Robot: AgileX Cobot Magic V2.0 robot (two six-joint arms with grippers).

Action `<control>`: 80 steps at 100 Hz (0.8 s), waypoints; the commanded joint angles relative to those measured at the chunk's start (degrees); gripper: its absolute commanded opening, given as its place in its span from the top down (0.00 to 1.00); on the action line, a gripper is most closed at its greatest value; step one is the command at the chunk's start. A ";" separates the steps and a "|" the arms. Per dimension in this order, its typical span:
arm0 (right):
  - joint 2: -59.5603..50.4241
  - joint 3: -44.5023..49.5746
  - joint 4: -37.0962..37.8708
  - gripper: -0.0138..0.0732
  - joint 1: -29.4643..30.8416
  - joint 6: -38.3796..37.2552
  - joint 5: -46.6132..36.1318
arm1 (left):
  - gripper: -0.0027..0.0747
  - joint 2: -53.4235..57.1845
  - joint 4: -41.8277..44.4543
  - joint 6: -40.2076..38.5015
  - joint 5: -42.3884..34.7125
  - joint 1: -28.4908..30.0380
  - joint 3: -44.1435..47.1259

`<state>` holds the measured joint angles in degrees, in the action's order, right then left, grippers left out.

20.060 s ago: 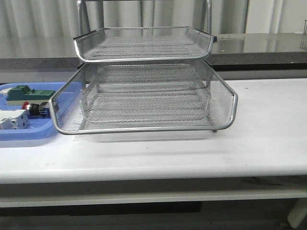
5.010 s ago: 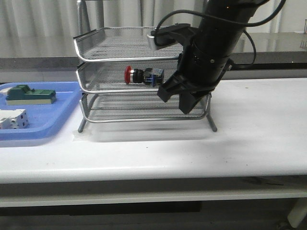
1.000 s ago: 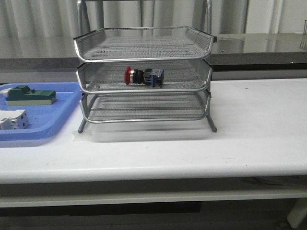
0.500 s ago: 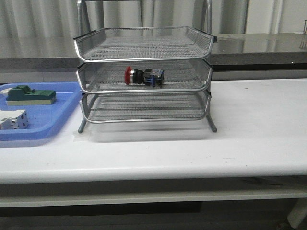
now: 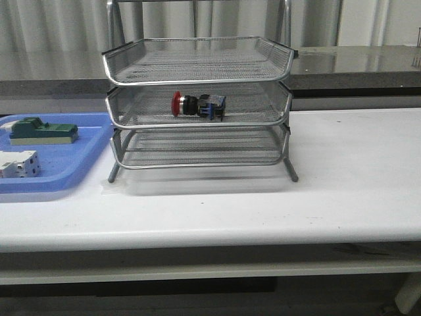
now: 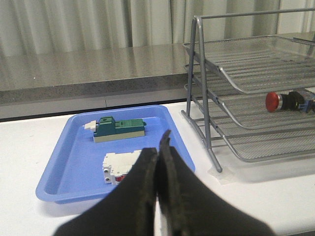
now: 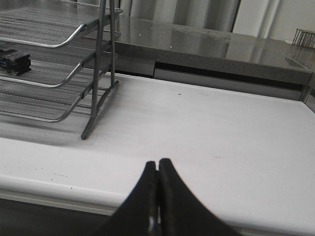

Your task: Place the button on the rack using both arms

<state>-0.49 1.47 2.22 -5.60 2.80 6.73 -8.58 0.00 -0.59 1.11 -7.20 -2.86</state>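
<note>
The button, red cap pointing left, lies on its side on the middle tier of the silver wire rack. In the left wrist view the button shows on that same tier of the rack. In the right wrist view only its dark contact block shows, at the frame edge, inside the rack. My left gripper is shut and empty, pulled back before the blue tray. My right gripper is shut and empty, over the table's front edge, well right of the rack. Neither arm appears in the front view.
A blue plastic tray sits left of the rack, holding a green block and a white boxy component. In the left wrist view the tray shows with the green block and white component. A grey counter runs behind the table.
Nothing has visibly moved in the last second. Earlier my right arm stood in front of the rack; it has since withdrawn from the front view.
</note>
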 commanded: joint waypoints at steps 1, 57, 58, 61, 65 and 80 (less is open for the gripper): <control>-0.78 0.12 0.00 0.92 0.22 0.20 -4.59 | 0.99 2.00 0.51 -1.04 -4.27 0.08 0.49; -0.78 0.12 0.00 0.92 0.22 0.20 -4.59 | 0.99 10.66 4.34 -6.97 -3.54 5.93 4.94; -0.78 0.12 0.00 0.92 0.22 0.20 -4.59 | 0.99 10.66 4.34 -6.97 -3.54 5.93 4.94; -0.78 0.12 0.00 0.92 0.22 0.20 -4.59 | 0.99 10.66 4.34 -6.97 -3.54 5.93 4.94; -0.78 0.12 0.00 0.92 0.22 0.20 -4.59 | 0.99 10.66 4.34 -6.97 -3.54 5.93 4.94; -0.78 0.12 0.00 0.92 0.22 0.20 -4.59 | 0.99 10.66 4.34 -6.97 -3.54 5.93 4.94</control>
<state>-0.49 1.47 2.22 -5.60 2.79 6.73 0.24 4.36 -6.98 2.10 -1.32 0.27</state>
